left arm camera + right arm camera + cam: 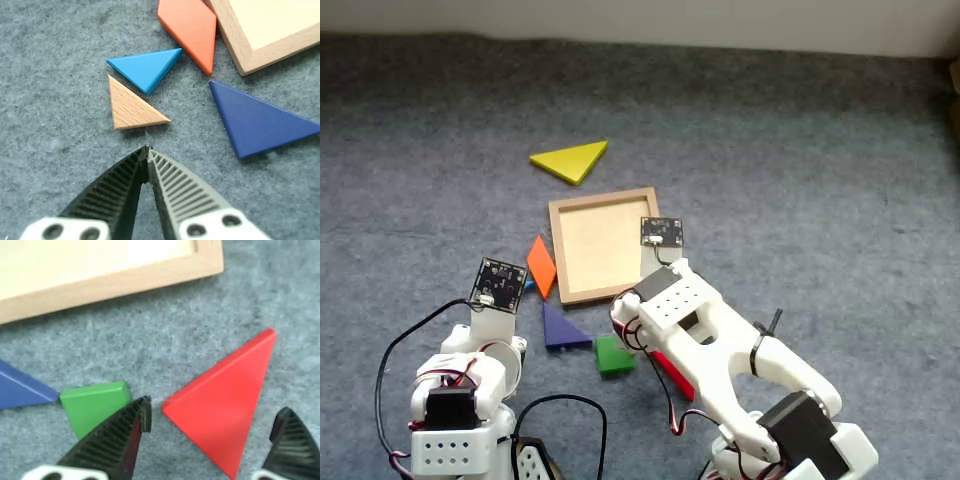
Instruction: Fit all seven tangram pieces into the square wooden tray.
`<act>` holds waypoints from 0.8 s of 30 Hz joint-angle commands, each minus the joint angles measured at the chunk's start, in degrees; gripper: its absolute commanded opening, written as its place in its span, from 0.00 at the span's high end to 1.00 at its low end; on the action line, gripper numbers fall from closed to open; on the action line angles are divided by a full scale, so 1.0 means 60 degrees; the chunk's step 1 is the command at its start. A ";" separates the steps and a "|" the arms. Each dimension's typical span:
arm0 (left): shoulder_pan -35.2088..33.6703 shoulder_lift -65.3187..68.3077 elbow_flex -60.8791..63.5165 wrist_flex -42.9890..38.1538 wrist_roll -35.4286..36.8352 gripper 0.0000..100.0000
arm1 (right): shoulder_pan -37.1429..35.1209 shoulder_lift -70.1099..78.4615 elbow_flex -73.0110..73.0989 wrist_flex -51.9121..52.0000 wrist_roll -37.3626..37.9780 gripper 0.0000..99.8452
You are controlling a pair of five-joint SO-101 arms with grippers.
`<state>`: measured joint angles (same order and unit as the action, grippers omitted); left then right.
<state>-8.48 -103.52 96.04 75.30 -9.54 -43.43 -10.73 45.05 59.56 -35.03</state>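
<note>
The square wooden tray (604,203) lies mid-table with nothing in it; its rim also shows in both wrist views (260,47) (110,282). A yellow triangle (570,160) lies beyond it. Beside its left edge rests an orange parallelogram (541,266) (190,27). My left gripper (146,151) is shut and holds nothing, just short of a bare-wood triangle (131,107) and a light blue triangle (145,67). A dark blue triangle (563,330) (260,122) and a green square (614,355) (95,405) sit in front of the tray. My right gripper (216,420) is open, straddling the red triangle (225,400).
Grey carpet (820,180) covers the table, with free room to the right of the tray and behind it. The right arm's body (720,350) hangs over the tray's near right corner and hides most of the red triangle in the high view.
</note>
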 commanded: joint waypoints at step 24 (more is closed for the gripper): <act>0.0051 -0.0051 0.0183 0.0044 -0.0029 0.99 | -0.0242 -0.0051 0.0974 -0.0505 -0.0117 0.64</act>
<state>-8.48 -103.52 96.04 75.30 -9.54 -42.37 -10.81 50.24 56.66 -35.03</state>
